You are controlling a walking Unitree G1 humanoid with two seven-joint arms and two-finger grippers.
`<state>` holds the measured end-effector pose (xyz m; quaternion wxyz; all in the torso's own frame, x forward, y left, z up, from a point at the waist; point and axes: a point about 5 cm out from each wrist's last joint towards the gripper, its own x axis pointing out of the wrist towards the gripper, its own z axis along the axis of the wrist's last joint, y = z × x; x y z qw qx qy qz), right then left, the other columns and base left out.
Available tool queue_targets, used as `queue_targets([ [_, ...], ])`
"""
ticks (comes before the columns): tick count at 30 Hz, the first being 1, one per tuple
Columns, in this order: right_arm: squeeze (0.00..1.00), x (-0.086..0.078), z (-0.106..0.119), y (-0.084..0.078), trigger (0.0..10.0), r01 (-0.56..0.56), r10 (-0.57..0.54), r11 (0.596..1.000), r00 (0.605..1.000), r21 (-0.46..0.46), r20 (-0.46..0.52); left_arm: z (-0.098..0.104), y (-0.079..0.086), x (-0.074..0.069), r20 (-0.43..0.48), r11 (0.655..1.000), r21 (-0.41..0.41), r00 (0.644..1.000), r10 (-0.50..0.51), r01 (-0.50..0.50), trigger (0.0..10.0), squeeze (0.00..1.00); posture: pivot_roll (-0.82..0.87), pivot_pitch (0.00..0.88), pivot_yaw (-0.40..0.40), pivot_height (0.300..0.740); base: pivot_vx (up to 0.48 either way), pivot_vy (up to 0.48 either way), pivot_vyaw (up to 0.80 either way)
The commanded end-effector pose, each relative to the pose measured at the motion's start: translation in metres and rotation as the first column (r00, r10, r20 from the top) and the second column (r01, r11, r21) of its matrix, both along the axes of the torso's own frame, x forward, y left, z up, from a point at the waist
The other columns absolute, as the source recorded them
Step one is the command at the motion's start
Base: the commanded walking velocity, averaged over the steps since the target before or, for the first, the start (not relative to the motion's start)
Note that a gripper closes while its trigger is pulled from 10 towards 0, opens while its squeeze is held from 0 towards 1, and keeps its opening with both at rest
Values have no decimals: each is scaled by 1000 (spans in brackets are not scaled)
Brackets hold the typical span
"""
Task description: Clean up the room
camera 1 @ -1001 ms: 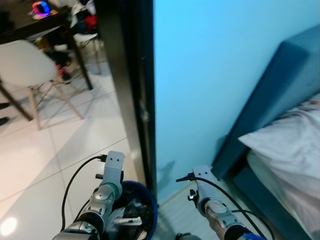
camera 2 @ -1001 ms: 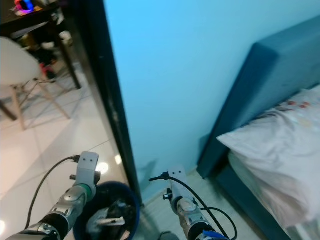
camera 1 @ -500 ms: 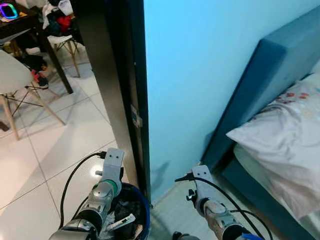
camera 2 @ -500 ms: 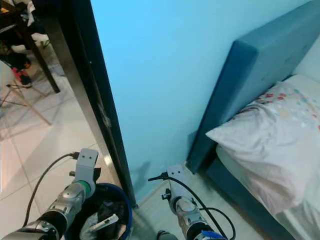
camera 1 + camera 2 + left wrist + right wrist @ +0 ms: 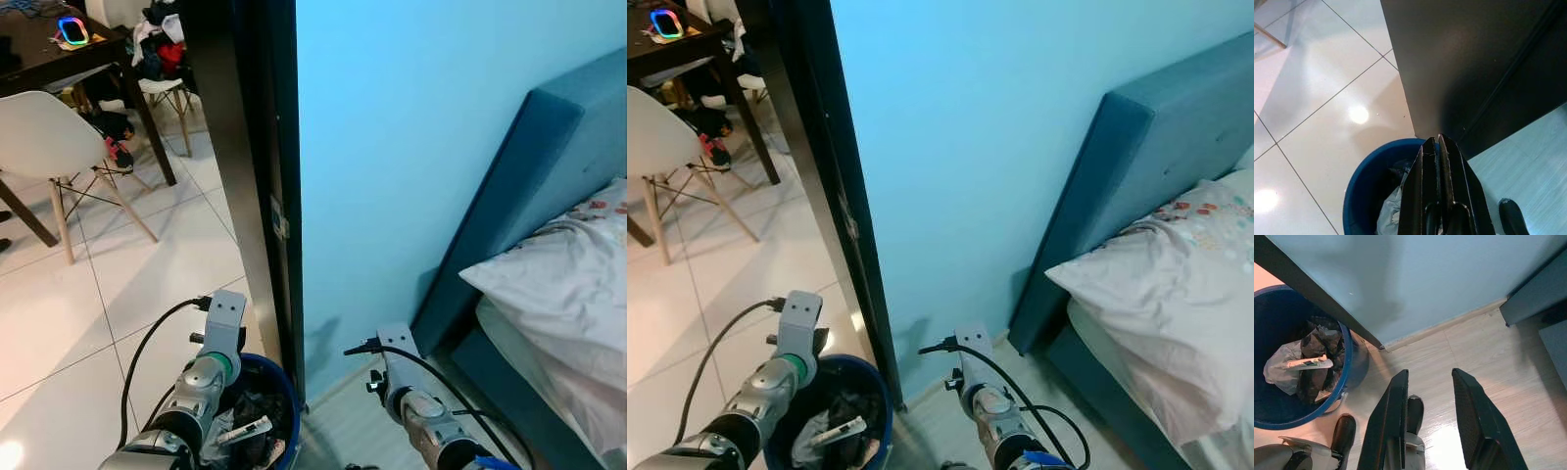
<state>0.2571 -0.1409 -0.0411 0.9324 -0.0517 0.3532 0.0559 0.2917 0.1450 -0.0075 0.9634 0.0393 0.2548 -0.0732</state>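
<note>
One light blue wall (image 5: 411, 147) fills the middle of the head views, ending at one dark door frame (image 5: 250, 176) on its left edge. To the right stands one bed with a teal upholstered headboard (image 5: 1136, 186), cut off by the picture edge, and one white pillow (image 5: 1161, 294) with small printed dots near its top; how far the bedding reaches cannot be made out. Left of the frame lies a white tiled floor (image 5: 118, 284) with two white chairs (image 5: 49, 137) on wooden legs and one dark table (image 5: 59, 49), all partly cropped; a glowing ring-shaped object (image 5: 72, 29) sits on the table, too small to identify, and a pile of clothes (image 5: 162, 49) behind is indistinct.

One blue waste bin (image 5: 1268, 416) stands on the floor just beside the foot of the door frame, its lower part cut off in the head views. Inside are dark and pale crumpled bags (image 5: 1308, 362) and one flat white packet (image 5: 1305, 364); the rest of the contents is hard to tell apart.

There are two grippers. The left gripper (image 5: 1438, 147) hangs above the bin's rim, its two black fingers pressed together with nothing between them. The right gripper (image 5: 1430, 382) hangs over the pale wood floor (image 5: 1488, 362) near the wall base, fingers spread apart and empty. Two dark robot feet (image 5: 1344, 433) show below it.
</note>
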Motion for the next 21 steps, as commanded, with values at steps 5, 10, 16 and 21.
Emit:
queue_targets([
  [5, 0, -4, -3, 2, 10000, -4, 5, 1000, 1000, 1, -18, -4, 1, -4, -15, 1000, 11, 1000, -6, 6, 10000, 0, 93, 0, 90, 740, 0, -357, 0],
  [10, 0, -4, -4, 1, 10000, -6, 6, 1000, 1000, 1, -19, -4, 1, -4, -17, 1000, 9, 1000, -4, 4, 10000, 0, 93, 0, 90, 740, 0, -362, 0],
  [16, 0, -4, -4, 1, 10000, -7, 7, 1000, 1000, 1, -20, -4, 1, -4, -16, 1000, 8, 1000, -3, 3, 10000, 0, 93, 0, 89, 740, 0, -361, 0],
  [21, 0, -5, -4, 1, 10000, -8, 8, 1000, 1000, 1, -21, -4, 2, -5, -17, 1000, 9, 1000, -2, 2, 10000, 0, 94, 0, 88, 740, 0, -361, 0],
])
